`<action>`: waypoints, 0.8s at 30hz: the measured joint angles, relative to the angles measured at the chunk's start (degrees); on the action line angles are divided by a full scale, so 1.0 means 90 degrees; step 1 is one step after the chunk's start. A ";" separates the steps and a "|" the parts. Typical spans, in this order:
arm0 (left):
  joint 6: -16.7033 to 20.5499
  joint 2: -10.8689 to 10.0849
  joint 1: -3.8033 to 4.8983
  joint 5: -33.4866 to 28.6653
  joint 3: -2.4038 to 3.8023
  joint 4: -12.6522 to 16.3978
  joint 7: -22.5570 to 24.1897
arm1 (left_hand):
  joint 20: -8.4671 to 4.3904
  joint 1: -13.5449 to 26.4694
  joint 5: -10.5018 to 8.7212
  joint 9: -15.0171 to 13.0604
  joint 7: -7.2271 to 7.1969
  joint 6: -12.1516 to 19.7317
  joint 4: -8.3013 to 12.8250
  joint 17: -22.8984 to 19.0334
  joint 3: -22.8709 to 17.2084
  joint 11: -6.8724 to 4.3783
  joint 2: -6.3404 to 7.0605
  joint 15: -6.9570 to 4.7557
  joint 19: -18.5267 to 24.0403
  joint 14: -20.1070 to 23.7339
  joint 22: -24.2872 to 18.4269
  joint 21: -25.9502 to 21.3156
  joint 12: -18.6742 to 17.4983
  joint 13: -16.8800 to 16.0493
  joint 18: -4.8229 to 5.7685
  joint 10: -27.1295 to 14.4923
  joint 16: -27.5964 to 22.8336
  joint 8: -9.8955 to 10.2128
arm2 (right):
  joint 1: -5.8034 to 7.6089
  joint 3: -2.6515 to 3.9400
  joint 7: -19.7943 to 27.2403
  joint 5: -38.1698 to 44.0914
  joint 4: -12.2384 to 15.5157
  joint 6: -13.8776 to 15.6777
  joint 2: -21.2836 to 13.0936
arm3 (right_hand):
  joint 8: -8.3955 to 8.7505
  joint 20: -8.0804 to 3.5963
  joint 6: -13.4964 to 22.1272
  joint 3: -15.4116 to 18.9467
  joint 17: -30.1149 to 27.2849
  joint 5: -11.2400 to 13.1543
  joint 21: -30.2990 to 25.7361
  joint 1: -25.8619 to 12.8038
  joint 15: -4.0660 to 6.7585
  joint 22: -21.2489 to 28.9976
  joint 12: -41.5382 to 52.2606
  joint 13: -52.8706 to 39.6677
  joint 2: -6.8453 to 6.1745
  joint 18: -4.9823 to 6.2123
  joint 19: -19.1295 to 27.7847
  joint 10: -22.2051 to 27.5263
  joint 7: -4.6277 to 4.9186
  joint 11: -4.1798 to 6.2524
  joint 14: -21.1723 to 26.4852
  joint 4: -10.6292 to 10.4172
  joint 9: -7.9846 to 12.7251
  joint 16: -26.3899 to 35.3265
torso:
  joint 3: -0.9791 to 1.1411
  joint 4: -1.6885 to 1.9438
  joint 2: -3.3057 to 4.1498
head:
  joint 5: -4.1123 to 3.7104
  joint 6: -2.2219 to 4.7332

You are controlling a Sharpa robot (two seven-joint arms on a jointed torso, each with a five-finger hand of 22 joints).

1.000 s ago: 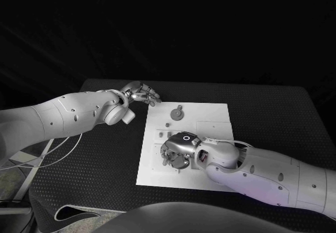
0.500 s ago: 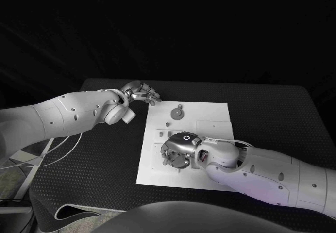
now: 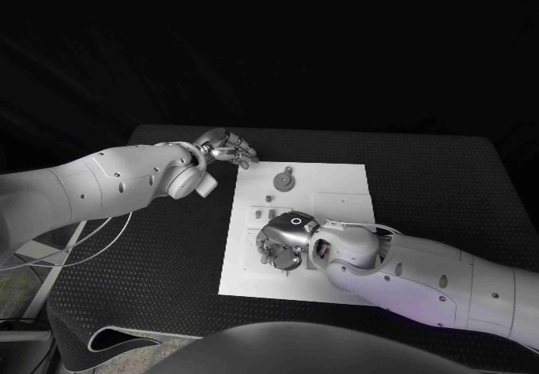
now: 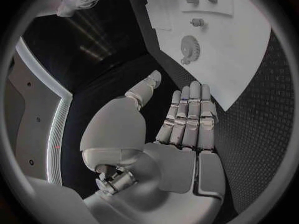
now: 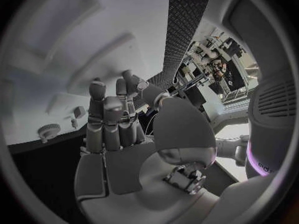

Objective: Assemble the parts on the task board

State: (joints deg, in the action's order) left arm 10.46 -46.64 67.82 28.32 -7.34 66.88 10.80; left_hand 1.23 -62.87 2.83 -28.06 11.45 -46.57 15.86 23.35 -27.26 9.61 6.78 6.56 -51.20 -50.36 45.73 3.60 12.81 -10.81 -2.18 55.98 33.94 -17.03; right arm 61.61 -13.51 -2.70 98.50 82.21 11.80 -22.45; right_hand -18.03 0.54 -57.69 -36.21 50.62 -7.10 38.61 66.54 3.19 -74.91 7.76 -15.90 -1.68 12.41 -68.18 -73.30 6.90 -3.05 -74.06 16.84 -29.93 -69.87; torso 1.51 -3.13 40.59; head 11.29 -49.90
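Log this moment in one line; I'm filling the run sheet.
left hand: open, off board | right hand: over board near side, hold unclear | gear: far side, untouched

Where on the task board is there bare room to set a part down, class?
Free: the task board's far right corner, beside the gear, and its near left strip. Crowded: the middle, where the right hand hovers over small parts. The left hand borders the far left corner.

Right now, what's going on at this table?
A robot is working on a white task board on a black table. Its right robot hand hovers over the board's near-left part, fingers bent over the pieces there; whether it holds one cannot be told. The left robot hand hovers open, off the board's far-left corner. A gear lies untouched on the board.
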 measured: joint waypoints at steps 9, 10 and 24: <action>-0.0001 0.0007 0.0000 -0.0001 0.0000 0.0004 0.0000 | 0.0000 0.0025 0.0000 0.0000 0.0000 0.0000 0.0000 0.0007 0.0000 0.0000 -0.0025 0.0000 0.0000 0.0000 -0.0006 0.0000 0.0000 0.0004 0.0000 0.0000 0.0000 0.0000 | -0.0018 0.0002 -0.0015 0.0021 -0.0019 -0.0051 0.0061 | 0.0000 -0.0022 0.0000 0.0005 0.0000 0.0001 0.0000 -0.0002 0.0000 0.0000 -0.0032 -0.0020 -0.0001 0.0000 0.0025 0.0000 0.0000 0.0000 0.0000 0.0004 0.0000 0.0000 | 0.0001 0.0004 0.0000 | -0.0002 -0.0009; -0.0001 0.0007 0.0000 -0.0001 0.0000 0.0004 0.0000 | 0.0000 0.0025 0.0000 0.0000 0.0000 0.0000 0.0000 0.0007 0.0000 0.0000 -0.0025 0.0000 0.0000 0.0000 -0.0005 0.0000 0.0000 0.0005 0.0000 0.0000 0.0000 0.0000 | -0.0018 0.0001 -0.0015 0.0021 -0.0019 -0.0054 0.0062 | 0.0000 -0.0022 0.0000 -0.0001 0.0000 0.0001 0.0000 -0.0002 0.0000 0.0000 -0.0032 -0.0020 0.0000 0.0000 0.0025 0.0000 0.0000 0.0000 0.0000 -0.0001 0.0000 0.0000 | 0.0001 0.0004 0.0000 | -0.0002 -0.0009; -0.0003 0.0002 0.0000 -0.0002 0.0000 0.0005 -0.0002 | 0.0000 0.0025 0.0000 -0.0001 0.0000 0.0000 0.0000 0.0018 0.0000 0.0000 -0.0025 0.0000 0.0000 0.0000 -0.0011 0.0000 0.0000 0.0005 0.0000 0.0000 -0.0025 0.0000 | -0.0051 -0.0030 -0.0020 -0.0092 -0.0024 0.0018 0.0010 | 0.0375 0.0007 0.0631 0.0195 -0.0007 -0.0001 -0.0001 -0.0229 -0.0224 0.0000 -0.0426 0.0054 -0.0631 -0.0003 0.0061 0.0618 0.0282 -0.0262 0.0071 -0.0021 -0.0100 0.0000 | 0.0005 -0.0011 -0.0004 | 0.0007 -0.0012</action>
State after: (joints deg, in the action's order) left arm 10.44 -46.62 67.82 28.30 -7.34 66.93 10.78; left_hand 1.23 -62.65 2.83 -28.07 11.45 -46.57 15.86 23.51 -27.26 9.61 6.55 6.56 -51.20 -50.36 45.62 3.60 12.81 -10.77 -2.19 55.98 33.71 -17.03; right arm 61.16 -13.78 -2.88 97.67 82.00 11.96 -22.36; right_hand -14.65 0.60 -52.01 -34.46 50.56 -7.11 38.60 64.48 1.18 -74.90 3.93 -15.42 -7.36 12.38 -67.63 -67.74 9.44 -5.41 -73.42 16.65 -30.83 -69.87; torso 1.55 -3.22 40.56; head 11.35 -50.01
